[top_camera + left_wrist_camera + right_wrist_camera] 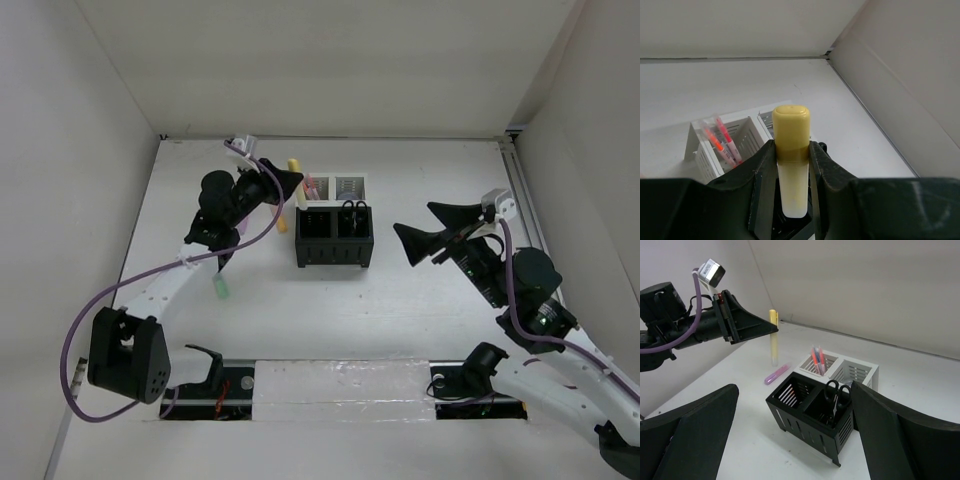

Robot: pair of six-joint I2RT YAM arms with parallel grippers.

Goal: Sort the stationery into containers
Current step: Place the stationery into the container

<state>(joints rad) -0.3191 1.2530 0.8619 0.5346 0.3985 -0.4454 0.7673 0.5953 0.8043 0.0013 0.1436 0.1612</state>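
Observation:
My left gripper point(287, 188) is shut on a yellow highlighter point(294, 196) and holds it upright just left of the mesh organiser block point(335, 262). In the left wrist view both jaws press its barrel below the cap point(790, 129). The right wrist view shows its lower end point(773, 357) well above the table. Red and orange pens point(816, 360) stand in the left white compartment. Black-handled scissors point(836, 391) stand in the right black compartment. A pink highlighter point(776, 374) and a green highlighter point(221, 289) lie on the table. My right gripper point(421, 229) is open and empty, right of the block.
The left black compartment point(796, 390) looks empty. White walls enclose the table at the back and on both sides. The left arm's purple cable point(262, 222) loops over the table left of the block. The arm bases sit at the near edge.

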